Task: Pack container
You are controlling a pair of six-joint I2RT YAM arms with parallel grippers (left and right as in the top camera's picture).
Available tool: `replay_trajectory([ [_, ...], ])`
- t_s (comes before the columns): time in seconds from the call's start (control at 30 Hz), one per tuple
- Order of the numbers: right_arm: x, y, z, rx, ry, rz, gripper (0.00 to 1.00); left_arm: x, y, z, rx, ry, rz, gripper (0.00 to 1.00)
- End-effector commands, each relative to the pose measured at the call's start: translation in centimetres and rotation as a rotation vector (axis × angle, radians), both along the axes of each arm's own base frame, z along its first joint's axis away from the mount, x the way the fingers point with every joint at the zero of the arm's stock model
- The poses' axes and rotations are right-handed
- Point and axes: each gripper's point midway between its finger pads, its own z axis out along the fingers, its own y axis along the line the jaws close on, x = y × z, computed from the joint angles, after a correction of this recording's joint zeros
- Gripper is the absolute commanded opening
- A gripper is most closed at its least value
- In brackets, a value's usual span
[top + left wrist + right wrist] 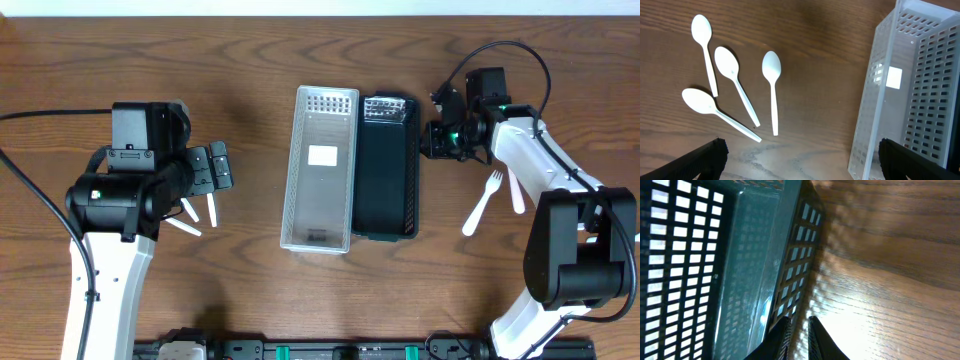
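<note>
Fingers point(702, 160) of left gripper point(214, 168): spread wide, nothing between them, hanging over bare wood between spoons and clear container. Probably poised for a first pick, open jaws above loose cutlery suiting that.

Spoons point(771, 65): four, white plastic, flat on table point(250, 60) in its left half, fanned loosely with bowls away from the wrist camera. Only three handles showing from overhead, rest hidden under the gripper. Likely left loose there as that arm's share of the packing.

Clear container point(320, 200): one, long and perforated, at middle of table, long sides running from far edge toward near edge. White label on floor, otherwise empty as far as can be seen.

Black container point(392, 170): one, same shape, pressed against right wall of the clear one. Set side by side perhaps so that each takes one kind of cutlery. Pale glint at its far end, too small to tell what.

Fingers point(782, 337) of right gripper point(432, 140): pressed together, gripping nothing visible, low over bare wood just beside outer right wall of black container, near its far end. Touching that wall or not: cannot tell. Closed maybe for a nudge against it.

Fork point(482, 203): one, white, flat toward right edge of table. Pale utensil point(515, 190): one, just beside fork, partly under right arm, kind not clear. Packing, by the look of it, hardly begun.
</note>
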Motion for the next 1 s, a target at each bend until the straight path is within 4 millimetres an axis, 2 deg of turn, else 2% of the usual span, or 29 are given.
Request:
replay_trajectory([
  [0.0, 0.0, 1.2, 0.5, 0.038, -0.017, 0.051, 0.16, 0.3, 0.2, 0.6, 0.01, -0.017, -0.009, 0.98],
  [0.27, -0.2, 1.8, 0.8, 0.067, -0.029, 0.094, 0.17, 0.3, 0.2, 0.6, 0.01, -0.017, -0.009, 0.98],
  [0.4, -0.3, -1.0, -0.4, -0.066, 0.035, -0.054, 0.2, 0.3, 0.2, 0.6, 0.01, -0.018, -0.009, 0.98],
  [0.53, -2.0, -5.3, -0.9, -0.24, 0.141, -0.261, 0.23, 0.3, 0.2, 0.6, 0.01, -0.017, -0.009, 0.98],
  [0.67, -5.0, -9.2, 0.3, -0.387, 0.233, -0.429, 0.38, 0.3, 0.1, 0.6, 0.009, -0.017, -0.009, 0.98],
  [0.7, -5.8, -10.1, 0.7, -0.424, 0.253, -0.47, 0.45, 0.3, 0.1, 0.6, 0.009, -0.017, -0.009, 0.98],
  [0.73, -6.5, -10.8, 1.1, -0.451, 0.27, -0.507, 0.59, 0.3, 0.1, 0.6, 0.009, -0.017, -0.009, 0.98],
  [0.77, -6.9, -11.2, 1.5, -0.459, 0.277, -0.531, 0.88, 0.3, 0.1, 0.6, 0.009, -0.017, -0.009, 0.98],
  [0.8, -7.0, -11.3, 1.7, -0.452, 0.277, -0.551, 0.99, 0.3, 0.1, 0.6, 0.009, -0.017, -0.009, 0.98],
  [0.97, -6.7, -11.7, 1.8, -0.423, 0.272, -0.57, 0.98, 0.3, 0.1, 0.6, 0.009, -0.017, -0.009, 0.98],
])
